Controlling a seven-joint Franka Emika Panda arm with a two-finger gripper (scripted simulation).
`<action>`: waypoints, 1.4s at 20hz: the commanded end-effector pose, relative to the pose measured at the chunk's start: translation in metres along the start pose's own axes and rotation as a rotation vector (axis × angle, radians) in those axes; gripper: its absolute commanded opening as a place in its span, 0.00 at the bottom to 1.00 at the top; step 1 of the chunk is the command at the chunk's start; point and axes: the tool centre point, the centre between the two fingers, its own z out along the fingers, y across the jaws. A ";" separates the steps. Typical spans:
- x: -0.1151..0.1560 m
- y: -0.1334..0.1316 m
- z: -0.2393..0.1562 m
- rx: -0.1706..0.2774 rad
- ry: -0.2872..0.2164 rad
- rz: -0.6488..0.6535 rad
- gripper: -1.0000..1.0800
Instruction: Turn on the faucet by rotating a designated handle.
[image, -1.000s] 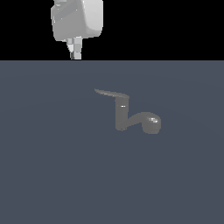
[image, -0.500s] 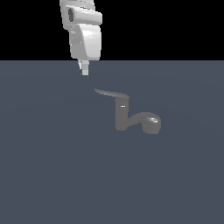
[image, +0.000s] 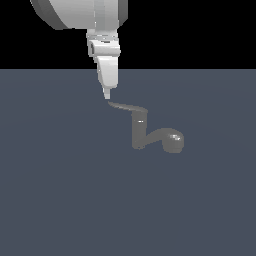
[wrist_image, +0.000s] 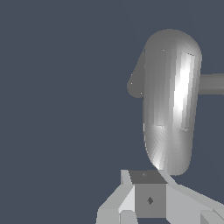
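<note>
Across the flat blue-grey bench (image: 55, 200) you see the white robot arm (image: 80, 12), now reaching down from the top edge; half a second ago it hung higher and further toward the exterior view's left. Near the middle stands the small grey faucet (image: 138, 132). Your jaws (image: 107, 96) now touch or nearly touch the outer tip of the handle (image: 125, 107). Whether they are spread or pressed together, neither view shows. You look placed to push the lever round.
</note>
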 end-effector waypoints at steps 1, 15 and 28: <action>0.008 -0.009 0.010 -0.001 0.003 0.047 0.00; 0.030 -0.027 0.033 -0.004 0.004 0.159 0.00; 0.021 0.001 0.032 -0.004 0.004 0.159 0.00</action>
